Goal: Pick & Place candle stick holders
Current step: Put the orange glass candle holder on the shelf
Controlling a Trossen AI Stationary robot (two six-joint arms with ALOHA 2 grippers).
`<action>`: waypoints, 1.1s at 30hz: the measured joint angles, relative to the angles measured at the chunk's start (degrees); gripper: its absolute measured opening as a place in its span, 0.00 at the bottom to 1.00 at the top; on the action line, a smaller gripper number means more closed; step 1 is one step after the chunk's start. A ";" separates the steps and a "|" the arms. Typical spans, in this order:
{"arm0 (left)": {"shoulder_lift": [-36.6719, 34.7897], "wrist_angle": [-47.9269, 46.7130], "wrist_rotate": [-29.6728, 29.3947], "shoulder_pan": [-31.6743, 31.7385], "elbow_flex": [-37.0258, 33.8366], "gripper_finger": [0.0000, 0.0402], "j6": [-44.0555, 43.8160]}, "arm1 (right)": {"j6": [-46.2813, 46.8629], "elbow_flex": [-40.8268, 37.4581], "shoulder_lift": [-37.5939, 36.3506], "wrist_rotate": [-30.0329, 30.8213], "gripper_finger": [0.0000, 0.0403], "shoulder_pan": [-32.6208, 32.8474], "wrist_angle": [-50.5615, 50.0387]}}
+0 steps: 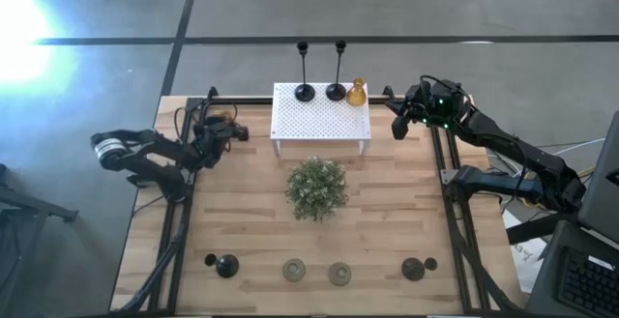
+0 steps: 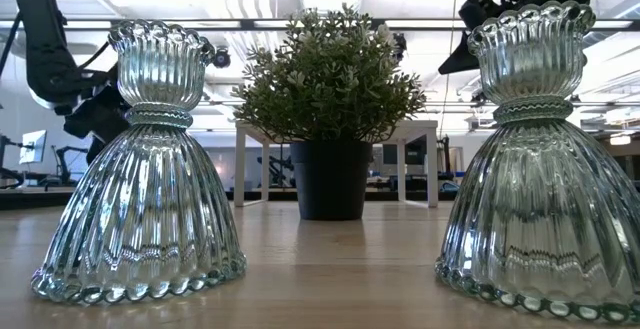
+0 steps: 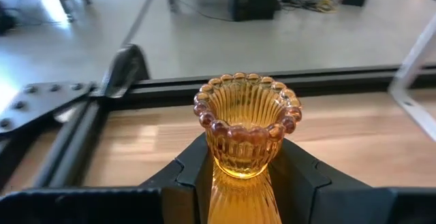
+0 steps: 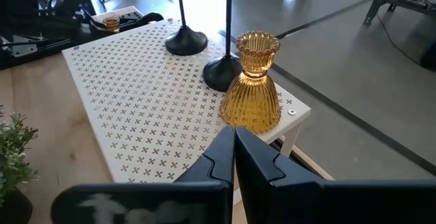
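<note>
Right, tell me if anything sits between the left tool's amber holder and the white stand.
Nothing visible does. The left tool grips the amber holder near the table's left edge, and only bare tabletop lies between it and the white stand. The plant sits nearer the front, off that line.

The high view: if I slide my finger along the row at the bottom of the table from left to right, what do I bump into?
Black candlestick holder → first pale green glass holder → second pale green glass holder → another black candlestick holder.
</note>
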 joint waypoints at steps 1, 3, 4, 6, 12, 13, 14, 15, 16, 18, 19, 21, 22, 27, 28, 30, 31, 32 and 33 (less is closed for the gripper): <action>-0.20 0.16 0.93 -0.05 0.00 0.29 0.74 | 0.00 0.00 0.00 0.00 0.02 0.00 0.00; -0.68 0.57 3.22 -0.04 -0.02 0.29 2.42 | 0.00 0.00 0.00 0.00 0.02 -0.01 0.00; -1.05 0.62 4.54 -0.04 -0.04 0.29 3.24 | 0.00 0.00 0.00 0.00 0.02 -0.01 0.00; -1.85 0.78 7.10 -0.04 -0.10 0.29 4.73 | 0.00 0.00 0.00 0.00 0.02 -0.02 0.00; -5.54 0.99 15.31 -0.04 -0.14 0.29 9.87 | 0.18 0.00 0.00 0.01 0.02 0.01 -0.03; -6.33 0.99 16.82 -0.04 -0.14 0.29 10.43 | 0.22 0.00 0.00 0.01 0.02 -0.02 -0.06; -7.17 1.03 18.21 -0.04 -0.15 0.29 10.89 | 0.22 0.00 0.00 0.02 0.02 -0.01 -0.07; -8.03 1.01 19.28 -0.04 -0.13 0.29 11.19 | 0.22 0.00 0.00 0.02 0.02 0.01 -0.09; -8.95 0.80 20.16 -0.04 -0.09 0.29 11.40 | 0.22 0.00 0.00 0.02 0.02 -0.01 -0.11; -10.90 -0.44 21.09 -0.04 0.24 0.29 11.79 | 0.24 0.00 0.00 0.02 0.02 -0.02 -0.11; -11.96 -1.45 21.12 -0.04 0.44 0.29 12.28 | 0.24 0.00 0.00 0.02 0.02 -0.02 -0.11; -14.26 -3.72 21.13 -0.02 1.08 0.29 13.28 | 0.26 0.00 0.00 0.02 0.02 0.01 -0.13; -15.46 -4.90 21.12 -0.02 1.44 0.29 13.72 | 0.26 0.00 0.00 0.02 0.02 0.01 -0.13; -21.28 -12.15 24.31 0.01 3.63 0.29 14.44 | 0.26 0.00 0.00 0.02 0.02 0.00 -0.17; -22.41 -13.70 25.00 0.01 4.24 0.29 14.79 | 0.26 0.00 0.00 0.02 0.02 0.01 -0.20; -24.51 -17.56 25.64 0.01 5.69 0.29 15.91 | 0.25 0.00 0.00 0.02 0.02 0.00 -0.21; -25.58 -19.60 25.63 0.01 6.52 0.29 16.69 | 0.24 0.00 0.00 0.02 0.02 0.00 -0.25; -26.52 -21.88 25.61 0.01 7.57 0.29 17.51 | 0.24 0.00 0.00 0.02 0.02 0.00 -0.26; -27.47 -23.96 25.61 0.01 8.64 0.29 18.36 | 0.24 0.00 0.00 0.04 0.02 0.00 -0.26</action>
